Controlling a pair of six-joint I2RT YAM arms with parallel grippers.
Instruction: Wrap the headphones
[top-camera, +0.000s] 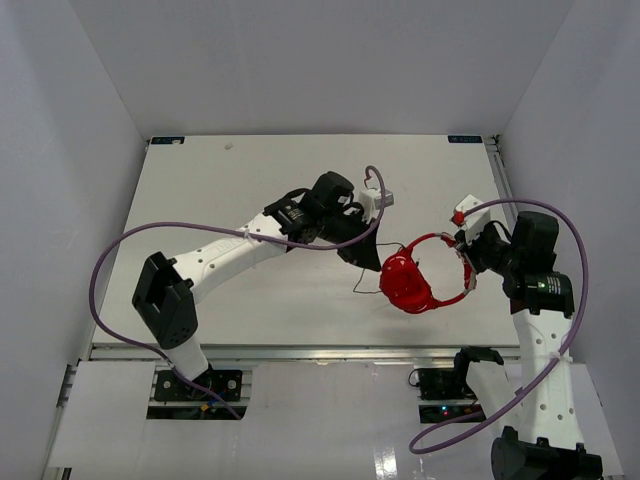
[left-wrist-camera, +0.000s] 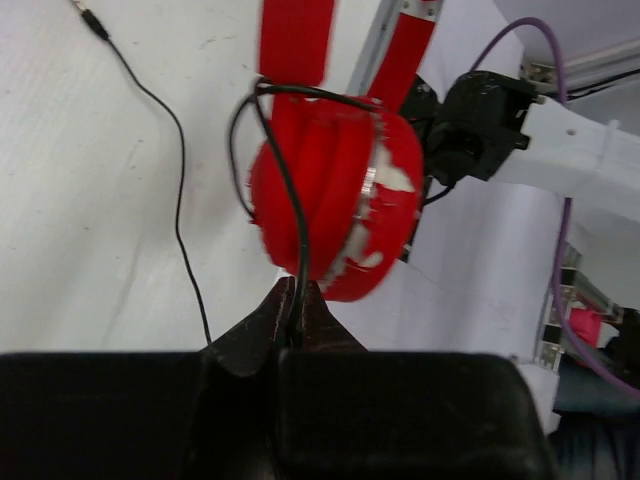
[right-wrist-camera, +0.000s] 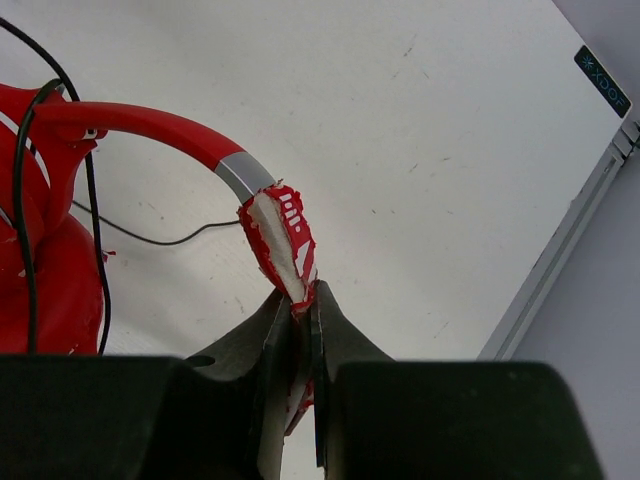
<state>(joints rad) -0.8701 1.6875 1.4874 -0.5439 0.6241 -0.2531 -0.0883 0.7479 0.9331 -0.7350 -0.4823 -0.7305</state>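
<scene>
The left gripper (left-wrist-camera: 293, 305) is pressed together on the cord (left-wrist-camera: 299, 255). The cord climbs from its tips across the stacked cups (left-wrist-camera: 330, 200), which sit just above, at the centre of the left wrist view. A loop of cord passes over the top of the cups. The loose rest trails down the left of the frame from the plug (left-wrist-camera: 92, 22) in the upper left corner, hanging above the table (left-wrist-camera: 80, 250).

The right gripper (right-wrist-camera: 298, 300) pinches the headband (right-wrist-camera: 150, 125) at its worn, white-marked end, bottom centre of the right wrist view. The band arches away to the upper left toward the cups.

In the top view the headphones (top-camera: 410, 280) sit right of centre, between the two grippers.
</scene>
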